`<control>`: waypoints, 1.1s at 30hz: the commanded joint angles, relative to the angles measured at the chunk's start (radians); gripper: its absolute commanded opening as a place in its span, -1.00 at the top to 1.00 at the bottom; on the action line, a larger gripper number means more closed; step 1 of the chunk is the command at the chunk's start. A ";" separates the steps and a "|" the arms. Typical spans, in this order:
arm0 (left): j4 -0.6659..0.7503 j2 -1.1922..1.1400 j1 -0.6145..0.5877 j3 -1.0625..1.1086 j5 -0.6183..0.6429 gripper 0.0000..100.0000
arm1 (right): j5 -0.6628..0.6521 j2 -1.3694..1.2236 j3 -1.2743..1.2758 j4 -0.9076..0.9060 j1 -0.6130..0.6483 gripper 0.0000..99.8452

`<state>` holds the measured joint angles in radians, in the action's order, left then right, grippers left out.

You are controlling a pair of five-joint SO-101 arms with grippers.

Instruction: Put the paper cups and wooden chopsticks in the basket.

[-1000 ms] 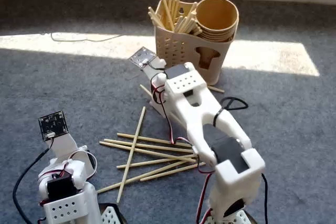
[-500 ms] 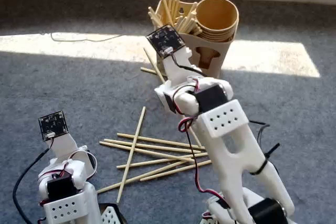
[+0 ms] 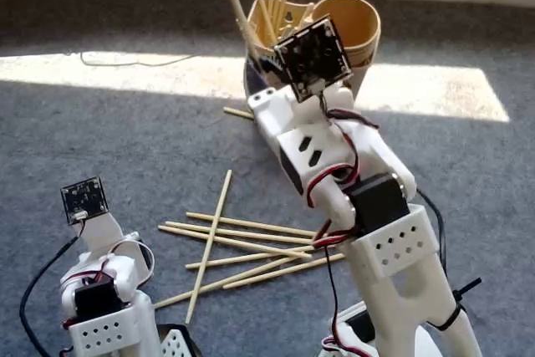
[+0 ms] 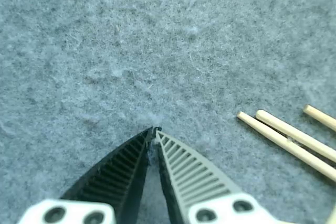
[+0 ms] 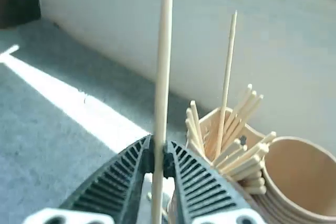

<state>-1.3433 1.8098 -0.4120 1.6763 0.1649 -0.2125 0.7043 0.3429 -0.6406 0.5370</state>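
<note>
Several loose chopsticks (image 3: 242,244) lie on the carpet in front of the basket (image 3: 359,81), which already holds the stacked paper cups (image 3: 355,18). The right gripper (image 5: 158,161) pinches one chopstick (image 5: 164,66) upright just beside the basket. The left gripper (image 4: 156,132), jaws together on nothing, rests well in front of it.

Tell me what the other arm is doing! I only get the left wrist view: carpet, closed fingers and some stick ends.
Observer: The right gripper has its fingers shut on one chopstick, held upright.
Operator: Is it near the basket?
Observer: Yes, close to the basket, which holds many standing chopsticks.
Operator: And the cups?
Observer: A stack of paper cups sits in the basket too.
Operator: Any sticks left?
Observer: Several loose chopsticks lie crossed on the carpet between the arms.
</note>
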 commanded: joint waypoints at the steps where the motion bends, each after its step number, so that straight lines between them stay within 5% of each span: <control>1: -0.005 0.002 0.008 0.019 -0.005 0.99 | 0.008 0.031 -0.005 0.217 0.002 0.99; 18: -0.005 0.002 0.008 0.019 -0.005 0.99 | 0.014 -0.291 -0.004 1.000 -0.122 0.99; 33: -0.005 0.002 0.008 0.019 -0.005 0.99 | 0.015 -0.553 0.090 1.098 -0.194 0.99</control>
<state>-1.3433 1.8098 -0.4120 1.6763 0.1649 -0.2094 0.1412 0.4028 0.4319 0.3529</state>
